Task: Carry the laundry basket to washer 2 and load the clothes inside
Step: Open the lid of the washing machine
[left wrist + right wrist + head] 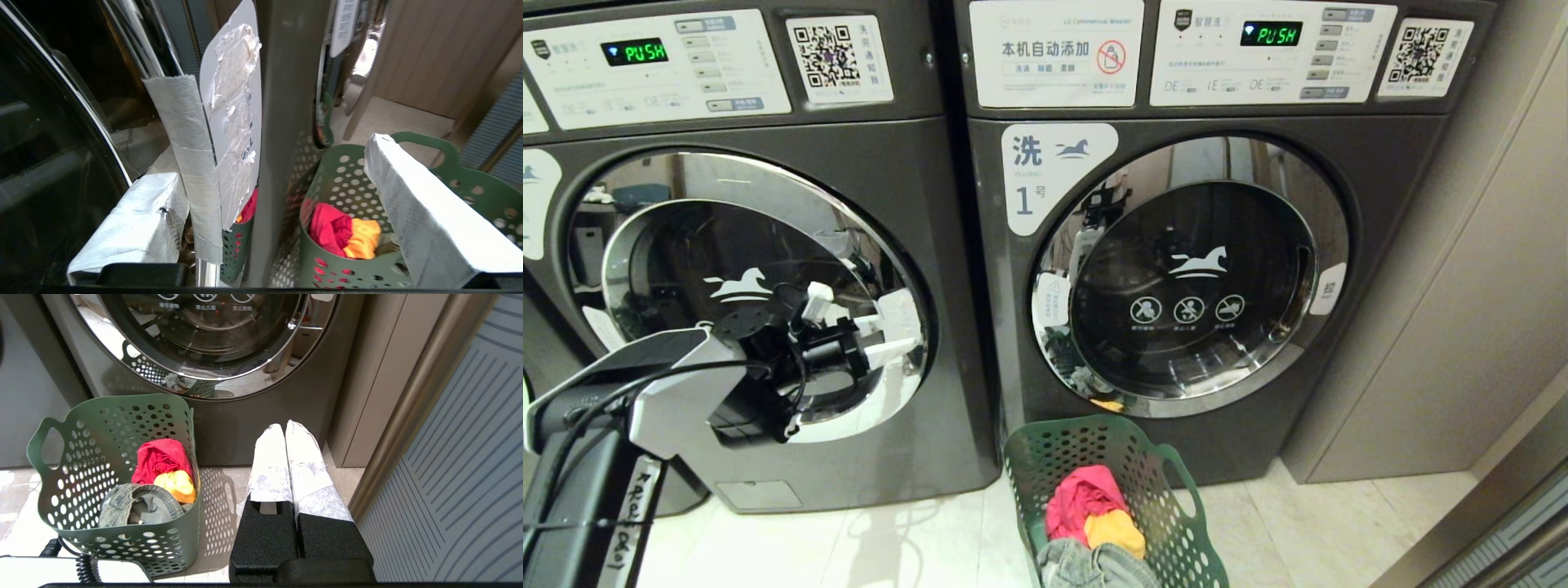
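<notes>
The dark green laundry basket (1086, 445) (314, 245) (122, 401) stands on the floor before the washer labelled 1 (988, 343). It holds red, yellow and denim clothes (1086, 498) (159, 461). My left gripper (866, 327) (269, 161) is open at the right edge of the round door of the grey washer (931, 245) to the left. Its taped fingers (139, 220) straddle that door's white taped pull tab (229, 122). That washer's numeral is cut off at the picture's edge, so I cannot tell whether it is washer 2. My right gripper (284, 428) hangs shut and empty over the floor beside the basket.
Both washer doors are closed and both displays (635, 52) read PUSH. A beige cabinet wall (1462, 327) stands right of washer 1, with a ribbed grey panel (470, 477) beyond it. Pale tiled floor (890, 547) lies in front of the machines.
</notes>
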Available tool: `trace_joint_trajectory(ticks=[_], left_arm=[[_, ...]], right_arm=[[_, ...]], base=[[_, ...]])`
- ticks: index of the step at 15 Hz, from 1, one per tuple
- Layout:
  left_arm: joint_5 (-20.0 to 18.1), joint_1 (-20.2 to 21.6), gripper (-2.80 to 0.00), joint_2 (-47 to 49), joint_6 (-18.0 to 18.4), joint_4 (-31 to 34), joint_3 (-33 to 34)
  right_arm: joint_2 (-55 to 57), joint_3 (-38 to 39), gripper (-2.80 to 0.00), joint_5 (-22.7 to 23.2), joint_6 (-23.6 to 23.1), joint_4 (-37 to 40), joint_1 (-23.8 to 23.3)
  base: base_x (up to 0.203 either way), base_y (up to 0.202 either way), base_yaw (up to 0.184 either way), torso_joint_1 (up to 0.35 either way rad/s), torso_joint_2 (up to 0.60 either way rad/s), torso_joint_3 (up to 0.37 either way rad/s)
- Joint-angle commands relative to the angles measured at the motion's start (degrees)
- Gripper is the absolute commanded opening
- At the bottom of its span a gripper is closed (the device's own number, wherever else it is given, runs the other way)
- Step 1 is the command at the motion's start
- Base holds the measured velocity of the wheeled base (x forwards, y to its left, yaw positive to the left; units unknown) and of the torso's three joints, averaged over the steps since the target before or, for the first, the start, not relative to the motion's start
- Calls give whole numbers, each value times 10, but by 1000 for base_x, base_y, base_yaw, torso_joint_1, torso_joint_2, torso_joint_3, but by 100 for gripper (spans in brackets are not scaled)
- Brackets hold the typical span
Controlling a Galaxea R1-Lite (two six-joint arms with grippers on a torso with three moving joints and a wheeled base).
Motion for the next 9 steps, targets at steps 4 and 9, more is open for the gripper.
trace_joint_trajectory(ticks=[4, 9], left_arm=[[12, -21, 0, 2, -22, -32, 9], [8, 52, 0, 1, -23, -35, 7]], right_arm=[[0, 0, -280, 0, -1, 0, 0], [0, 0, -280, 0, -1, 0, 0]], base=[[0, 0, 0, 0, 0, 0], [0, 0, 0, 0, 0, 0]])
